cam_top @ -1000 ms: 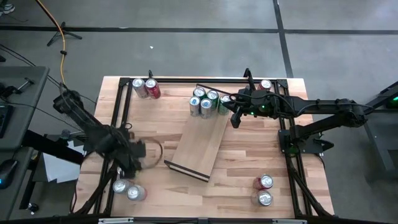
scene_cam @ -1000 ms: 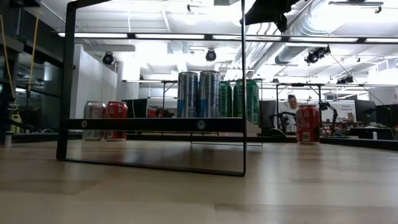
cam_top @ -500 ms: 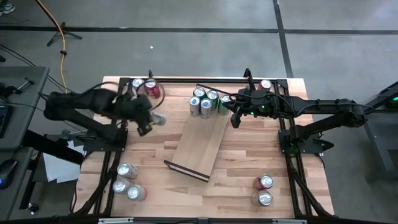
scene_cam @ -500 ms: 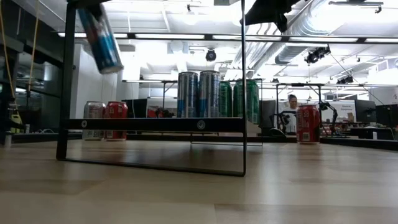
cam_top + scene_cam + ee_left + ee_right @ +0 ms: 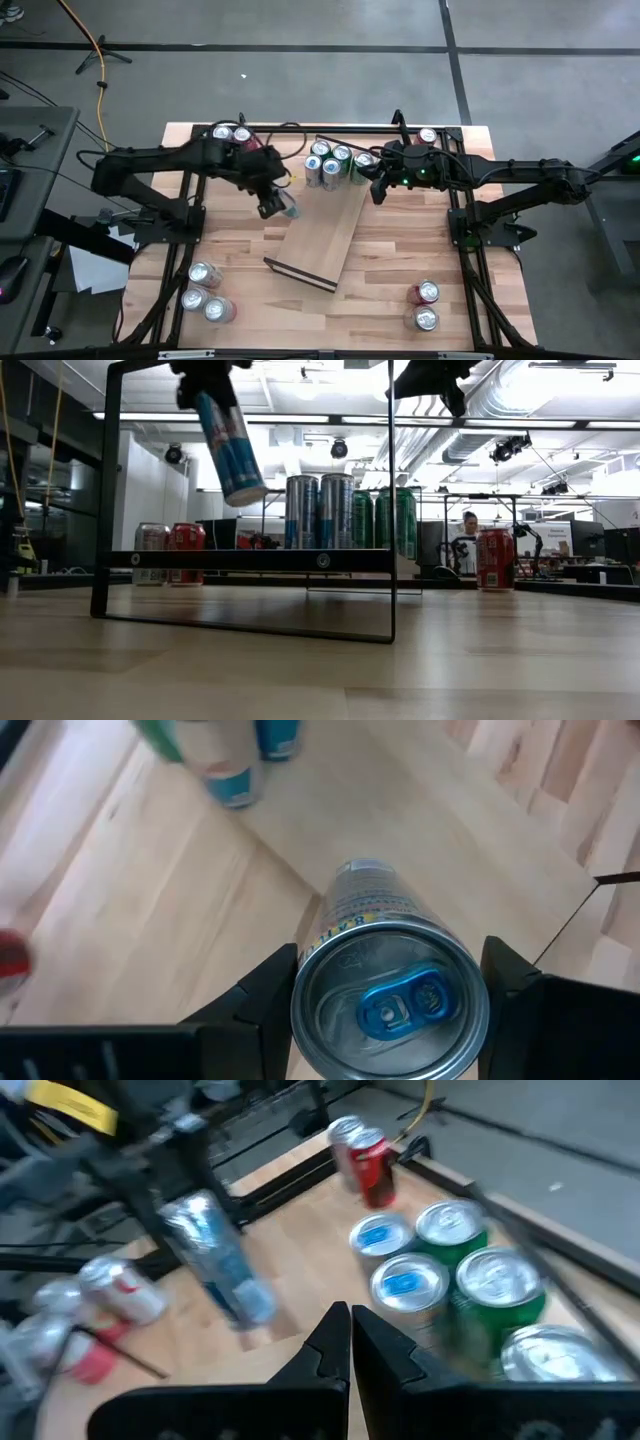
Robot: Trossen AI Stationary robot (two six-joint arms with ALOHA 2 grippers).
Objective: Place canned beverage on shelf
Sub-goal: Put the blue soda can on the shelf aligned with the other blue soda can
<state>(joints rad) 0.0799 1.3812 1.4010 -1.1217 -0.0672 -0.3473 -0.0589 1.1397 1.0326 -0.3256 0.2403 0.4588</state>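
Note:
My left gripper (image 5: 276, 206) is shut on a tall blue-and-silver can (image 5: 228, 448), high above the table just left of the shelf (image 5: 325, 225). The shelf is a light-wood board with dark rails at its short ends, lying aslant mid-table. Two blue cans (image 5: 322, 165) and green cans (image 5: 352, 160) stand on its far end, also seen in the low view (image 5: 320, 510). My right gripper (image 5: 378, 190) is shut and empty, hovering beside those cans; its fingers meet in the right wrist view (image 5: 350, 1342). My left gripper pinches the can between its two fingers (image 5: 268, 992), on opposite sides of its wall just below the top rim (image 5: 305, 982). The fingers come from above, pointing down. The can hangs below them, tilted, its bottom end (image 5: 246, 492) toward the shelf, clear of table and shelf.
Red and silver cans (image 5: 233, 140) stand at the far left. Three cans (image 5: 205, 295) stand at the near left, two (image 5: 425, 305) at the near right, and one red can (image 5: 428, 137) at the far right. Dark frame rails (image 5: 300, 127) border the tabletop.
My left gripper has swung from the table's near left toward the far edge, then right toward the shelf. The blue can has come up with it and now hangs tilted beside the shelf's left side.

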